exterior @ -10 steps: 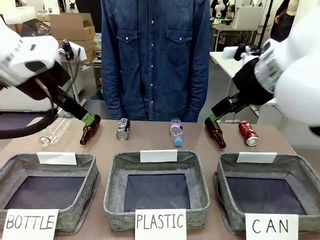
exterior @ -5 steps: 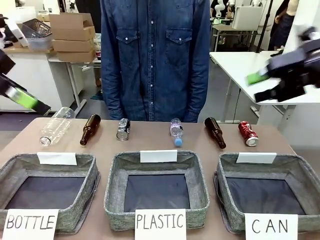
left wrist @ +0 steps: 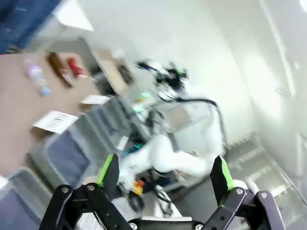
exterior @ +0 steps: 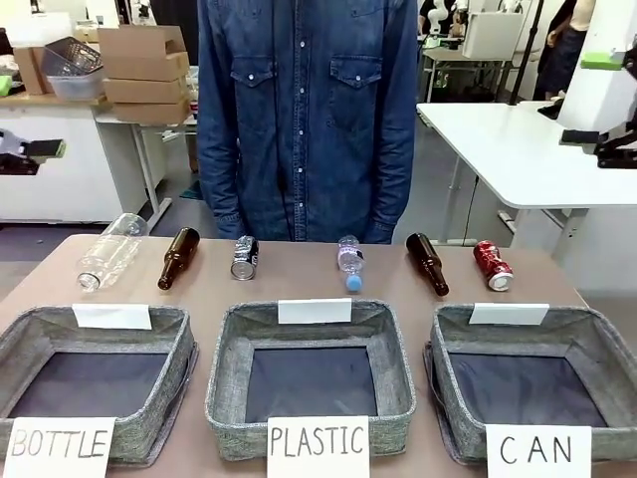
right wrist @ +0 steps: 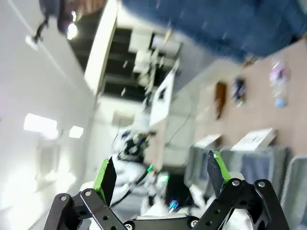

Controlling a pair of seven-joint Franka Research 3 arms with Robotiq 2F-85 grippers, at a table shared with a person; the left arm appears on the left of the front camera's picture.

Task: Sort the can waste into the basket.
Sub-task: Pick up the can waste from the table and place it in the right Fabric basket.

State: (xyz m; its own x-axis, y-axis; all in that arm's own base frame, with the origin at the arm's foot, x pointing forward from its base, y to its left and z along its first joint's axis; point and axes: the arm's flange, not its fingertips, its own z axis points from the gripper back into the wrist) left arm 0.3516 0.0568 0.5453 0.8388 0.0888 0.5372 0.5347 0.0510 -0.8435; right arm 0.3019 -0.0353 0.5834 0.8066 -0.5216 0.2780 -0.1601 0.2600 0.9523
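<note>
The red can [exterior: 493,265] lies on its side at the right end of the row across the middle of the front view, on the brown table [exterior: 299,284], just behind the white tag [exterior: 509,314] of the CAN basket [exterior: 450,344], which sits at the lower right with its paper sign [exterior: 538,450] in front. A brown bottle [exterior: 427,263] lies just left of that can, apart from it. The silver can [exterior: 245,257] lies left of centre, between another brown bottle [exterior: 178,257] and a small clear bottle [exterior: 348,263] (a larger clear bottle [exterior: 111,251] ends the row at the left). The PLASTIC basket [exterior: 231,344] at lower centre lies between the other two baskets; the BOTTLE basket [exterior: 179,334] is at the lower left. All 3 baskets show only dark lining. A person in a denim shirt [exterior: 304,110] stands behind the table at top centre. The left gripper [left wrist: 164,170] and the right gripper [right wrist: 160,170] are both spread wide with nothing between the green pads, high above the table; both wrist views are blurred.
</note>
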